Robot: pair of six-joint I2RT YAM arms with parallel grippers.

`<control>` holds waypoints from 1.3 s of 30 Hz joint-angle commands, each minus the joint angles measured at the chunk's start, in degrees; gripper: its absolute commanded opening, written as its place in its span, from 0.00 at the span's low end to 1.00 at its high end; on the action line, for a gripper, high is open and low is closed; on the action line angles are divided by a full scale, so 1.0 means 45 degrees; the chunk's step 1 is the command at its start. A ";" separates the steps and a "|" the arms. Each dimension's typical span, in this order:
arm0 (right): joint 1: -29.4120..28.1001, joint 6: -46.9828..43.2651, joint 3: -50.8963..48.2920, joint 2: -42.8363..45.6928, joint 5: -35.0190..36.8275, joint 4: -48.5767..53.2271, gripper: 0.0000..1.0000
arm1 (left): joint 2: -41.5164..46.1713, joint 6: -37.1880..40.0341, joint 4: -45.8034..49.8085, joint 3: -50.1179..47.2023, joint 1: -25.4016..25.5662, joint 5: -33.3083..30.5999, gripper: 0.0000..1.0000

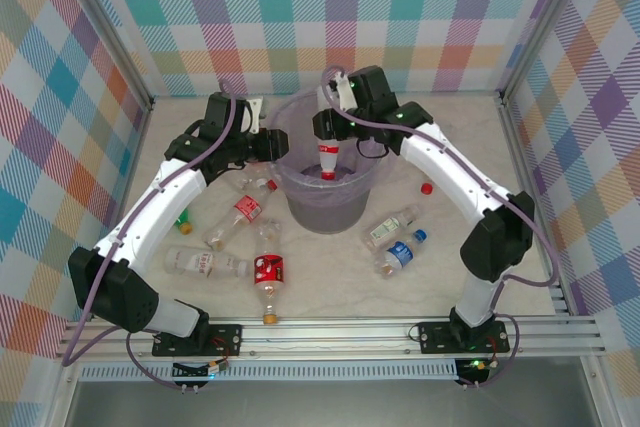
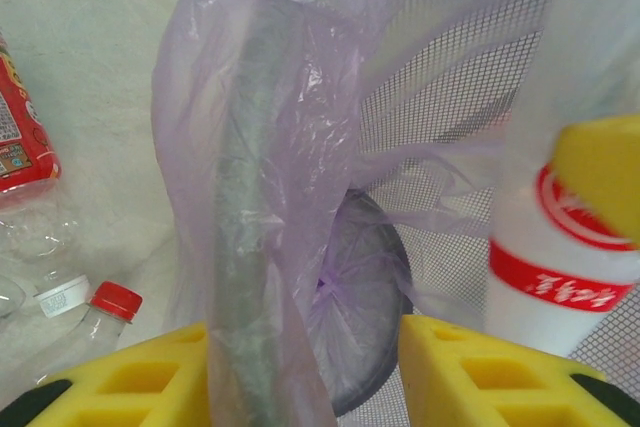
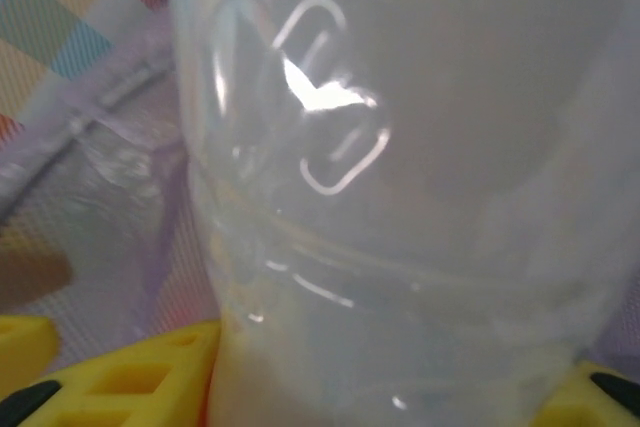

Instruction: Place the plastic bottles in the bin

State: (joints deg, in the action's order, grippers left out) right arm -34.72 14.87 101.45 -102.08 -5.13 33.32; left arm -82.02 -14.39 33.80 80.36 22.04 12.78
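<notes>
A clear, red-capped bottle (image 1: 328, 152) hangs cap-down over the round grey, lavender-lined bin (image 1: 325, 209). Other bottles (image 1: 268, 272) lie on their sides around it.

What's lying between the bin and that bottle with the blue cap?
Another clear bottle lies between the bin and the blue-capped bottle, in the top view.

I look down into a boxed-in cell. The far wall (image 1: 330, 17), the left wall (image 1: 50, 147) and the right wall (image 1: 600, 147) all carry the same pastel plaid of teal, purple, orange and yellow squares. Bare aluminium posts (image 1: 108, 27) run up the far corners. The table (image 1: 330, 282) is pale, creamy and faintly marbled, and I see it evenly lit, with only soft shadows. A slotted aluminium rail (image 1: 340, 332) runs along its near edge.
</notes>
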 commanded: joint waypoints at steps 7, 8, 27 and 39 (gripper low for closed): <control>-0.0195 -0.0787 -0.1724 -0.0185 0.0060 -0.1190 0.51 | -0.0286 0.0015 0.0039 -0.0406 0.0160 -0.0231 0.44; -0.0192 -0.0896 -0.1882 -0.0186 0.0117 -0.1252 0.51 | -0.0282 0.0007 -0.0018 -0.0454 0.0146 -0.0231 0.44; -0.0195 -0.1624 -0.0859 0.1874 0.1427 0.1012 0.85 | -0.0393 0.0264 0.0197 -0.0352 0.0160 -0.0719 0.44; 0.2029 -0.0897 -0.3527 0.7840 0.3619 0.2895 0.85 | -0.0529 0.1040 0.0555 -0.0184 0.0160 -0.1893 0.44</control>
State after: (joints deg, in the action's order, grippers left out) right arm -28.82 8.58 88.95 -70.70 9.67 41.52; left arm -83.20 -12.10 31.88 79.55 22.63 6.68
